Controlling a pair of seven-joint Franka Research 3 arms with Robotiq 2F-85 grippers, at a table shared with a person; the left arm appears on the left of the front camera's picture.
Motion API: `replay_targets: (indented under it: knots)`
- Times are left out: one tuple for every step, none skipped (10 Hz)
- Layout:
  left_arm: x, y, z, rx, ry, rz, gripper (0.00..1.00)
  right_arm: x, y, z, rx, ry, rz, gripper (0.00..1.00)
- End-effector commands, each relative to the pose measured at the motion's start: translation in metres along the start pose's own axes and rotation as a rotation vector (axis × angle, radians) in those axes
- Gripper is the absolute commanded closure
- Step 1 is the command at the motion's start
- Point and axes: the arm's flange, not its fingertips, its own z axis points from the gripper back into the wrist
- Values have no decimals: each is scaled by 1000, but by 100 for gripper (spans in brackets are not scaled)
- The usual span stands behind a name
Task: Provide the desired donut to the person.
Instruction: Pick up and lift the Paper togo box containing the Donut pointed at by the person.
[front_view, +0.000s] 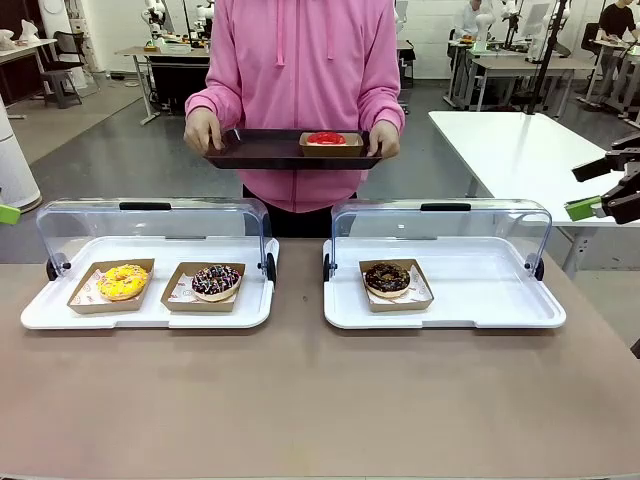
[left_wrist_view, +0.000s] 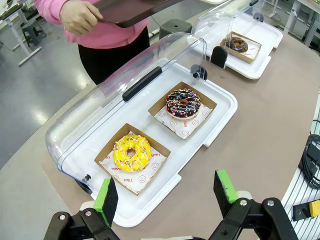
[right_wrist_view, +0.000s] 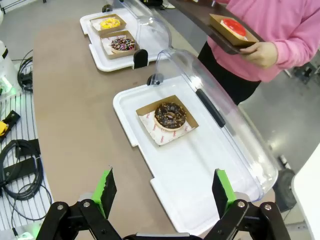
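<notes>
Fingers of the left gripper (left_wrist_view: 166, 197) stand wide apart, green pads (left_wrist_view: 107, 199) facing each other with nothing between them, off the outer left end of the left display tray (left_wrist_view: 225, 107). Fingers of the right gripper (right_wrist_view: 163, 192) are spread just as wide and empty, off the outer right end of the right display tray (right_wrist_view: 200, 175). Both white trays sit side by side along the table's (front_view: 300, 400) far edge, with a narrow gap between them.

In the left tray a yellow sprinkled donut (left_wrist_view: 131, 152) lies toward the left end. A chocolate donut with coloured sprinkles (left_wrist_view: 183, 103) lies just beside it toward the right end, each in its own cardboard boat. In the right tray a dark chocolate donut (right_wrist_view: 170, 115) in a cardboard boat lies in the left half; the right half is bare. Each tray's clear hinged lid (left_wrist_view: 100, 107) stands open along the tray's far edge, a curved wall between the donuts and the person (front_view: 300, 90). Toward the grippers the donuts are uncovered.

The person stands at the middle of the far edge, holding a dark serving tray (front_view: 260, 150) level behind and above the lids. Toward its right end sits a red-glazed donut (front_view: 326, 139) in a cardboard boat. Which donut is wanted cannot be told. Black cables (right_wrist_view: 20, 165) lie beyond the table's near edge
</notes>
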Motion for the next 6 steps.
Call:
replay_targets:
  knots:
    - [0,0,0,-3,-6,6,0,-3,-2,2,-2,-6,-13,0]
    - [0,0,0,-3,-6,6,0,-3,-2,2,-2,-6,-13,0]
    - [0,0,0,-3,-6,6,0,-3,-2,2,-2,-6,-13,0]
    - [0,0,0,-3,-6,6,0,-3,-2,2,-2,-6,-13,0]
    - [0,0,0,-3,-6,6,0,-3,-2,2,-2,-6,-13,0]
    - [0,0,0,-3,-6,6,0,-3,-2,2,-2,-6,-13,0]
